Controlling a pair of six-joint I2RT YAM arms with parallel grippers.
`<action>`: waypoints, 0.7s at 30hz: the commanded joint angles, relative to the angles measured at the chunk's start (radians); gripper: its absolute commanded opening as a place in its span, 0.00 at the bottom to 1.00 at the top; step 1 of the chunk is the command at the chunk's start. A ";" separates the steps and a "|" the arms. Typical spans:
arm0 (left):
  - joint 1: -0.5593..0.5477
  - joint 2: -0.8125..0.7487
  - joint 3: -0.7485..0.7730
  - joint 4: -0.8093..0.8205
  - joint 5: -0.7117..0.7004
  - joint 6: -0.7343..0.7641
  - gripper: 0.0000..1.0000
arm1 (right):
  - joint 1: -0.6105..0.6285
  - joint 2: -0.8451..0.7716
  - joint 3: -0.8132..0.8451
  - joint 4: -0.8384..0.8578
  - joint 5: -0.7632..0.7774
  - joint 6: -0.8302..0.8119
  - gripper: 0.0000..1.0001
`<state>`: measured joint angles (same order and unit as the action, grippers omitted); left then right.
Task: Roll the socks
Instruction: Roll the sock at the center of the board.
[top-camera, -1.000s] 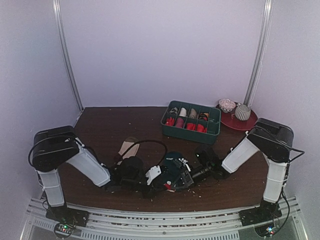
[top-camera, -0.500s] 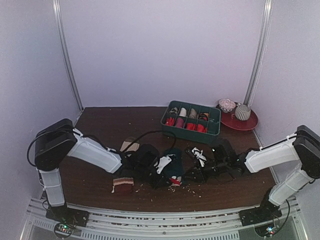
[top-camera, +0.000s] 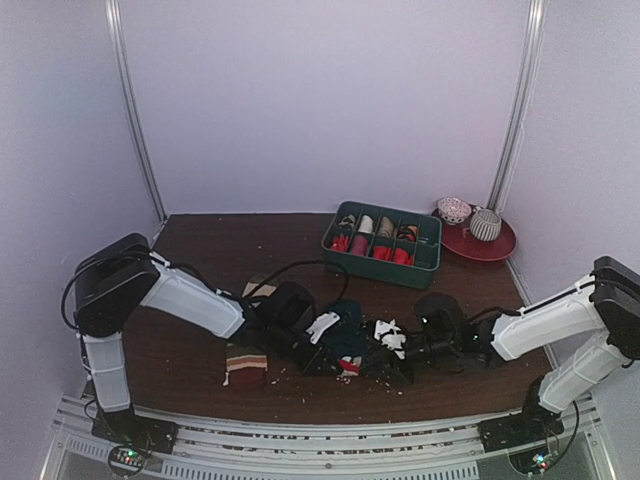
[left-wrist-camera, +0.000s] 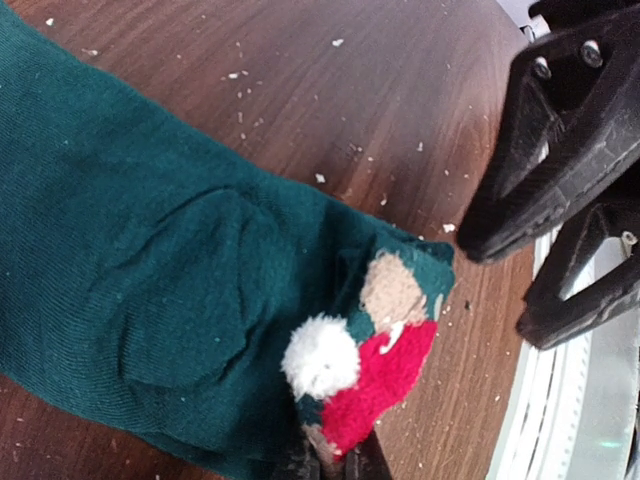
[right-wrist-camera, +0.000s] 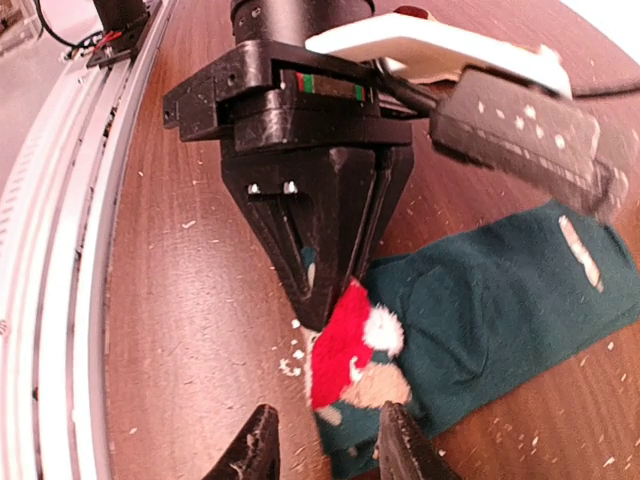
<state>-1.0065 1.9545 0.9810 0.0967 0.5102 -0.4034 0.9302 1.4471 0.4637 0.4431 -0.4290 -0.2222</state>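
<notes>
Two socks lie on the tabletop (top-camera: 200, 250). The teal sock (top-camera: 348, 338) is close to the near edge at about mid-width. The striped sock (top-camera: 245, 364), banded in brown, maroon and cream, is also by the near edge, to the left of the middle and well apart from both arms' tips.

Two grippers meet over the teal sock. The left gripper (top-camera: 335, 358) points down at the sock's decorated end, a patch of red, beige and a white tuft. Its fingers are clenched together on that patch; the left wrist view shows them (left-wrist-camera: 332, 465) pinching the red fabric while the rest of the teal sock (left-wrist-camera: 150, 280) stretches away flat across the wood.

The right gripper (top-camera: 378, 358) faces the left one from the other side, just beside the same end without touching it. Its fingers are spread and hold nothing. In the right wrist view the decorated end lies just ahead of its fingertips (right-wrist-camera: 330, 450), with the left gripper (right-wrist-camera: 322, 300) standing on the tip.

One green divided tray (top-camera: 382, 268) of rolled items sits toward the far right. One red plate (top-camera: 497, 250) in the far right corner carries two rounded bundles.

A small red-and-green strip (right-wrist-camera: 320, 85) on the left gripper's body is too blurred to read.
</notes>
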 joint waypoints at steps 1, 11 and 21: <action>-0.004 0.083 -0.037 -0.239 -0.005 0.004 0.00 | 0.011 0.066 0.052 -0.002 0.036 -0.109 0.37; 0.008 0.090 -0.044 -0.241 -0.011 0.014 0.00 | 0.026 0.179 0.058 0.027 -0.008 -0.064 0.41; 0.009 0.026 -0.057 -0.198 -0.048 0.031 0.00 | 0.024 0.264 0.058 0.007 0.078 0.073 0.08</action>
<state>-0.9936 1.9633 0.9909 0.0849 0.5461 -0.3946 0.9493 1.6581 0.5236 0.5350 -0.3779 -0.2363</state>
